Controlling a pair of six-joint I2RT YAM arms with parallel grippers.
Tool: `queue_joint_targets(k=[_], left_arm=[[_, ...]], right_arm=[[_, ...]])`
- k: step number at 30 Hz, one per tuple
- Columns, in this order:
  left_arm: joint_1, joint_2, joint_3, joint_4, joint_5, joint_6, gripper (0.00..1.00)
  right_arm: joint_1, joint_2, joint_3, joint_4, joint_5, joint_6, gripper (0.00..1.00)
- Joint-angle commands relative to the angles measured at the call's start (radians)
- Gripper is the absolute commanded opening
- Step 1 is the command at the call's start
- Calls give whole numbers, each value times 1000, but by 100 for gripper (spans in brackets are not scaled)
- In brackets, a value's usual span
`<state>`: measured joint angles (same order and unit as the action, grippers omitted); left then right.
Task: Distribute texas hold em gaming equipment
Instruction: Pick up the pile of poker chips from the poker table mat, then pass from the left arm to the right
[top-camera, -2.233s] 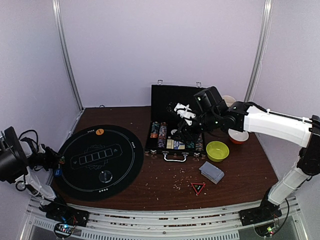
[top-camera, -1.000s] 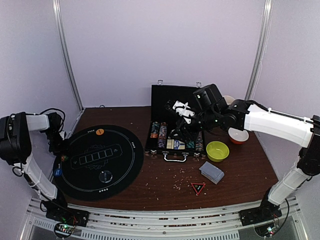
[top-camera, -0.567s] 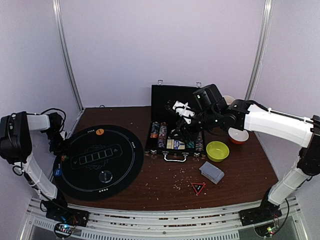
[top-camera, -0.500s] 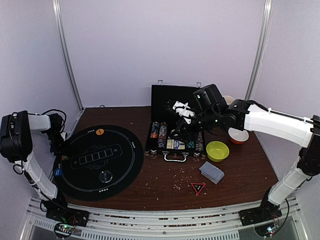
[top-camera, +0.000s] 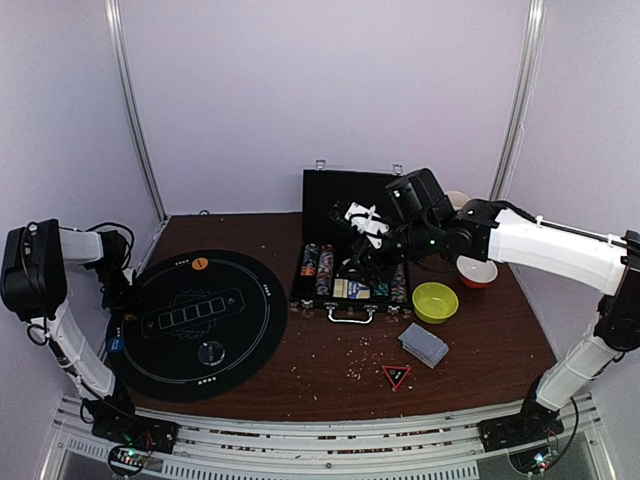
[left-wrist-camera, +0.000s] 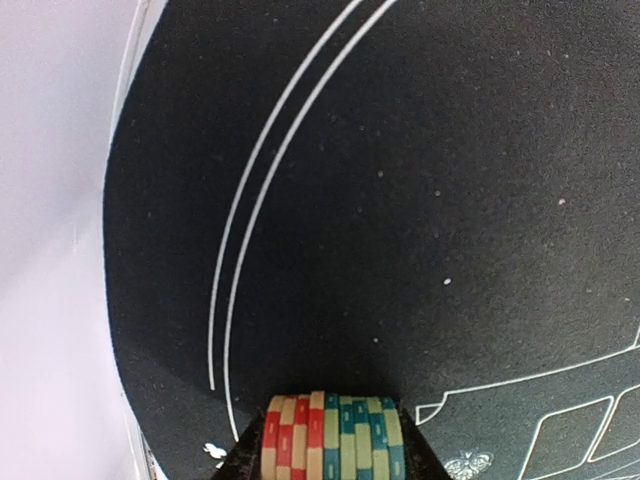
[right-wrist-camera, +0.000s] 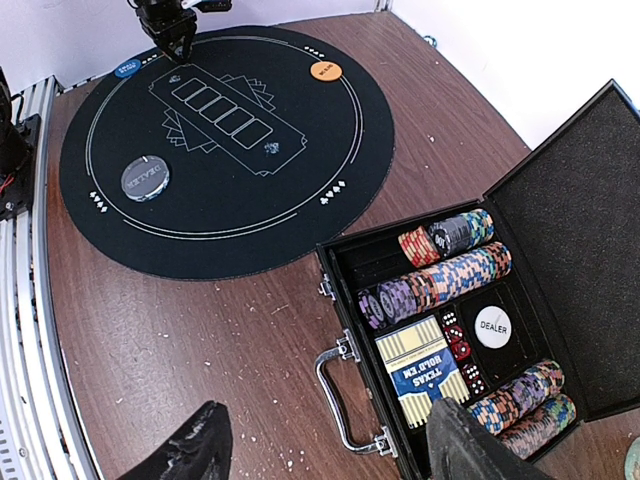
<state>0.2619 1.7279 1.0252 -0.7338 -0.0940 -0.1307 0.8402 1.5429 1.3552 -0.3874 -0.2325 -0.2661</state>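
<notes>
Lower left tool (left-wrist-camera: 332, 455), pinched on short chip stack (left-wrist-camera: 330, 430), gently onto mat (left-wrist-camera: 400, 200) before release; leave right tool (right-wrist-camera: 330, 445), spread wide and empty, above case (right-wrist-camera: 575, 190).

I'm looking into a small booth closed in by plain, pale lilac panels: a back wall (top-camera: 320, 90), a left wall (top-camera: 50, 120) and a right wall (top-camera: 590, 110). A slim metal upright (top-camera: 135, 110) stands at the back left corner and a second upright (top-camera: 517, 100) at the back right, both leaning a little outward from my overhead view. The surface (top-camera: 320, 350) is dark reddish-brown wood grain, dusted with small pale specks toward its middle and near side. A silver aluminium rail frame (top-camera: 320, 450) runs along the near edge. The light is soft and even, and shadows are faint.
</notes>
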Motion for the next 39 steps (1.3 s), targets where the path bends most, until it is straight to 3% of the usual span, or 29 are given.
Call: queue_joint_targets(k=[1, 3, 8, 10, 13, 17, 25, 31, 35, 39], left_arm=[[4, -40, 6, -2, -17, 8, 9], [4, -61, 10, -8, -46, 7, 0], [-16, -72, 38, -26, -200, 6, 0], [-38, -64, 46, -32, -190, 6, 0], [-41, -61, 53, -26, -47, 15, 0], [-41, -115, 46, 55, 242, 26, 0], [-57, -195, -3, 174, 604, -153, 0], [-195, -350, -71, 289, 721, -327, 0], [-374, -388, -175, 489, 785, -483, 0], [-569, -332, -249, 685, 804, -587, 0]], right_arm=[[6, -6, 23, -15, 8, -10, 70], [5, -4, 25, -17, 10, -10, 70], [7, -2, 31, -21, 9, -12, 70], [7, 0, 34, -22, 9, -11, 70], [7, 0, 39, -29, 11, -14, 70], [8, 1, 44, -31, 12, -13, 70], [32, 14, 68, -27, 40, -11, 70], [90, 54, 87, 5, 57, -35, 70], [147, 79, 68, 105, 21, -82, 70], [193, 88, 12, 178, -8, -172, 70]])
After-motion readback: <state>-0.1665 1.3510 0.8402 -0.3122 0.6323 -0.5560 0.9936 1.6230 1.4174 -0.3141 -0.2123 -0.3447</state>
